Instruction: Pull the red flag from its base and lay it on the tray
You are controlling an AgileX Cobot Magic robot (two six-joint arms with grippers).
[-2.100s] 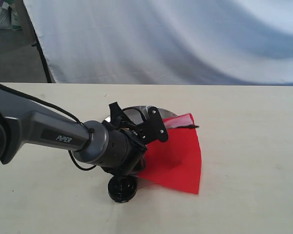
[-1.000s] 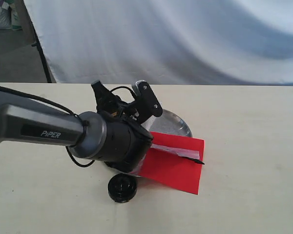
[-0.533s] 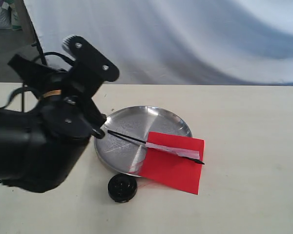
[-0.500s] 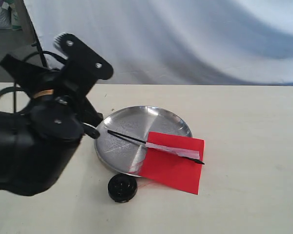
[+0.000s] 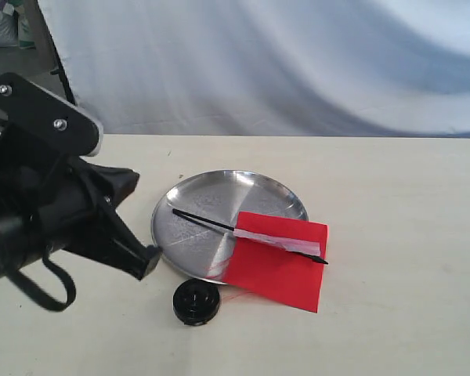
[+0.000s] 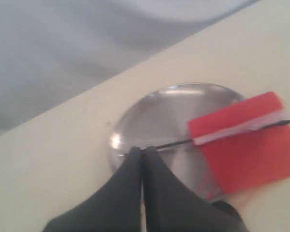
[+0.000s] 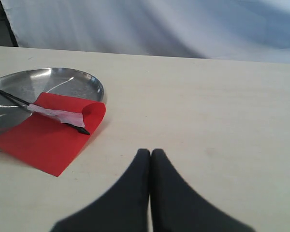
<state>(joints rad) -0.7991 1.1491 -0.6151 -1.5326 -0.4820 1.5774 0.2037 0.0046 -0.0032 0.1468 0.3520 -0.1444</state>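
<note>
The red flag (image 5: 278, 262) lies flat with its black stick across the steel tray (image 5: 211, 196) and its cloth hanging over the tray's near right rim onto the table. The same red flag (image 6: 246, 140) and tray (image 6: 159, 104) appear in the left wrist view, and the flag (image 7: 48, 130) and tray (image 7: 63, 79) in the right wrist view. The black base (image 5: 196, 301) sits alone on the table in front of the tray. My left gripper (image 6: 142, 151) is shut and empty, held above the table left of the tray. My right gripper (image 7: 151, 152) is shut over bare table, right of the flag.
The left arm's dark body (image 5: 47, 211) fills the left side of the exterior view, close to the camera. A white cloth backdrop (image 5: 298, 63) hangs behind the table's far edge. A black stand leg (image 5: 63, 78) rises at the back left.
The left gripper let go of the flag's stick on the tray and the arm pulled back to the left and toward the camera. The flag lies still.
</note>
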